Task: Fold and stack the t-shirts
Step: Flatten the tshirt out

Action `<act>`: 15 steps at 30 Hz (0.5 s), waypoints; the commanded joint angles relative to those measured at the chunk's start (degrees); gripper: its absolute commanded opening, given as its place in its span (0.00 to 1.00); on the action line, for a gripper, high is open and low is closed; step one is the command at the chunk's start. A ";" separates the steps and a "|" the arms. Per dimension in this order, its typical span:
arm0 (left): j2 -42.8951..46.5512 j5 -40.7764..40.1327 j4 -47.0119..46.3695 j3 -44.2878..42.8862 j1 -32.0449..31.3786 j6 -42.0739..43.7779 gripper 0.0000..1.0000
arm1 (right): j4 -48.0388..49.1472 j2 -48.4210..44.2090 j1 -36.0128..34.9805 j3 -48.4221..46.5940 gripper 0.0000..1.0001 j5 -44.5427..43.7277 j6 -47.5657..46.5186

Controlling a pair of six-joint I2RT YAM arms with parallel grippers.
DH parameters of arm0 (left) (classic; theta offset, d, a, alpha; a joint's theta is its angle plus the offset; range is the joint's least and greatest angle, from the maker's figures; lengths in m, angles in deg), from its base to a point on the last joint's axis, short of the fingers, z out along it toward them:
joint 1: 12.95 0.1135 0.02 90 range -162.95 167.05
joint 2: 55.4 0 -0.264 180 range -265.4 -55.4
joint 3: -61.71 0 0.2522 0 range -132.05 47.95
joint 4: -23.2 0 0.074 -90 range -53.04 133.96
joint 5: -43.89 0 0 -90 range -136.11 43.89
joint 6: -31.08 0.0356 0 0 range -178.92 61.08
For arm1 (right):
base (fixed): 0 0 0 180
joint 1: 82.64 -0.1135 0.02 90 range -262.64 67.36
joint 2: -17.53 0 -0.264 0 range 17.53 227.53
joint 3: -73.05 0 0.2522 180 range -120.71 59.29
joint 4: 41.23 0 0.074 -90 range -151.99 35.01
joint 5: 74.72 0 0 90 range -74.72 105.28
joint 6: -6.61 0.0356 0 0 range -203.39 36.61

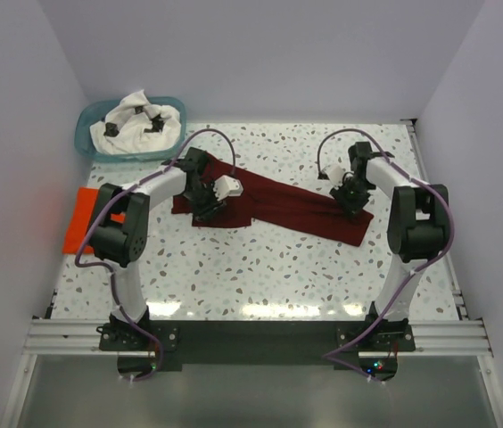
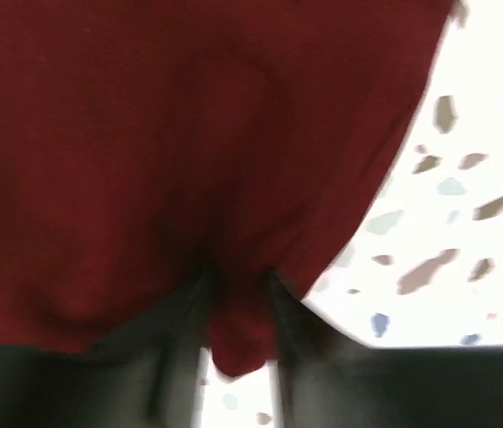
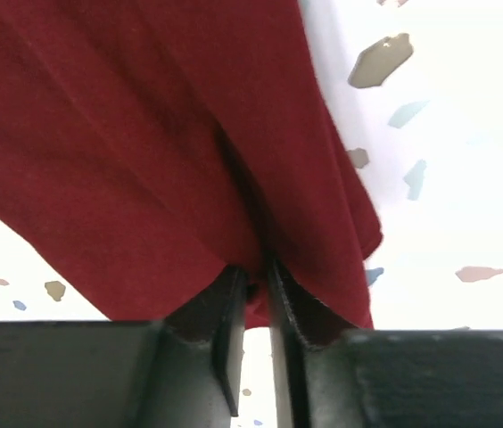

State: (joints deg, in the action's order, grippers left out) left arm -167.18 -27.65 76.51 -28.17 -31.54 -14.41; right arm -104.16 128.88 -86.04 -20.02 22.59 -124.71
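Observation:
The dark maroon t-shirt point(image 1: 283, 204) is stretched as a long band across the table's middle. My left gripper point(image 1: 207, 207) is shut on its left end; in the left wrist view a bunch of maroon cloth point(image 2: 243, 330) sits between the fingers point(image 2: 296, 321). My right gripper point(image 1: 351, 201) is shut on its right end, with maroon cloth point(image 3: 144, 134) pinched between the fingers point(image 3: 229, 312). The orange-red t-shirt point(image 1: 86, 220) lies flat at the left edge. The white t-shirt with black print point(image 1: 137, 123) is heaped in the teal basket.
The teal plastic basket point(image 1: 86, 147) stands at the back left corner. White walls close in the left, back and right sides. The arms' bases and a metal rail point(image 1: 251, 337) run along the near edge.

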 commanded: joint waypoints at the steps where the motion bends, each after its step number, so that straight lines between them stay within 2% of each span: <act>1: -2.12 -3.86 -3.07 2.46 -0.22 0.48 0.29 | -0.57 -3.85 0.32 -3.74 0.14 -3.00 -1.83; 3: -1.68 -3.87 -1.33 2.47 -0.13 0.93 0.14 | -3.38 -4.39 0.50 -6.45 0.09 -3.09 -3.06; 4: -1.16 -1.95 -0.19 1.94 0.22 2.06 0.02 | -5.04 -4.56 0.50 -7.78 0.07 -2.74 -4.63; 9: 6.12 7.81 11.41 -2.62 3.99 3.92 0.00 | -19.63 -4.83 0.50 -16.56 0.00 -0.89 -10.44; 11: 8.15 11.41 15.27 -7.27 6.36 3.66 0.00 | -21.66 -5.96 0.67 -17.46 0.00 -2.47 -12.90; 15: 12.02 14.32 14.34 -17.90 11.81 -1.78 0.00 | -19.57 -8.25 1.81 -21.57 0.00 -3.79 -13.53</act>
State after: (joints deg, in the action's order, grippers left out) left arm -162.33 -19.13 89.49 -36.80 -23.93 -13.14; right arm -120.92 124.68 -85.58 -36.87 20.73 -135.22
